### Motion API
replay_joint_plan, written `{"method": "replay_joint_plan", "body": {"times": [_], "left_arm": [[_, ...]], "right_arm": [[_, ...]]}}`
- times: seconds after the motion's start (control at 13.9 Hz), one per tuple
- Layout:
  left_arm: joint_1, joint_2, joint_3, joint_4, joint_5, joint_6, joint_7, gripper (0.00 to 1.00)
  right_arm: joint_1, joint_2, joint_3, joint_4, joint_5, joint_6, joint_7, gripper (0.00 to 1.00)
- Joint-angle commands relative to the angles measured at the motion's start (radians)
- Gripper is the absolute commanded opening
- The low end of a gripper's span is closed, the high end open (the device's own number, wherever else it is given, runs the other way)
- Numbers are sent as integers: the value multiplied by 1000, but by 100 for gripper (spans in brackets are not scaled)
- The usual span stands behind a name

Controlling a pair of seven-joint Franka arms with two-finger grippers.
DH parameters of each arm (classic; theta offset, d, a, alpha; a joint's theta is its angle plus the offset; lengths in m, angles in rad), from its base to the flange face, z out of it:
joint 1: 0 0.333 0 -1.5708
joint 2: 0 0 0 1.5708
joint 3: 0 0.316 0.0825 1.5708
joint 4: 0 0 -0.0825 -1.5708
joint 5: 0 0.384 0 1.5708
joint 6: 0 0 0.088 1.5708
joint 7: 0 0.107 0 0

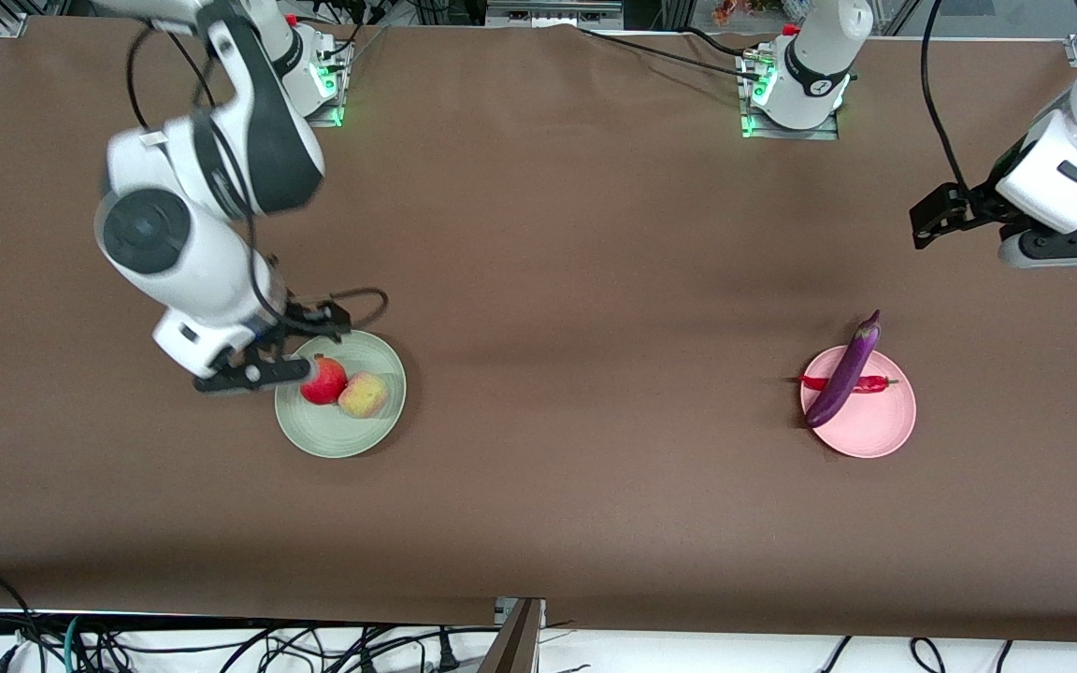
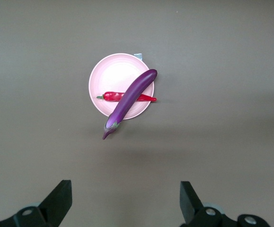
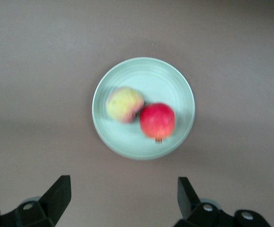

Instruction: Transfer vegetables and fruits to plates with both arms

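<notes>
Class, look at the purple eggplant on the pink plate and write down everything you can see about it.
The eggplant is long, slim and glossy purple, with a darker stem cap at the end farther from the front camera. It lies slantwise across the pink plate, resting on top of the red chili pepper, which it crosses. Both its ends stick out past the plate's rim. No gripper touches it.

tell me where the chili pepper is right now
In the front view the chili pepper lies on the pink plate toward the left arm's end of the table, crossed underneath the eggplant.
</notes>
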Motion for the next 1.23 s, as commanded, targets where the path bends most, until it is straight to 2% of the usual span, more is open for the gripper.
{"method": "replay_joint_plan", "body": {"times": [0.0, 0.07, 0.29, 0.58, 1.15], "left_arm": [[-19, -18, -4, -23, -21, 26, -10, 100], [-19, -18, -11, -23, -16, 26, -8, 100], [-17, -20, -23, -21, -13, 27, -8, 100], [-11, -18, -20, -19, -16, 27, -4, 100], [-14, -13, -21, -18, -10, 24, -2, 100]], "right_arm": [[-6, -145, -16, -47, 10, -128, -16, 99], [-15, -179, -15, -61, 8, -168, -24, 99], [-169, -261, 25, -64, 13, -271, -224, 99], [-222, -350, 30, -81, 21, -350, -257, 99], [-222, -318, 25, -41, 10, -327, -268, 99]]}}
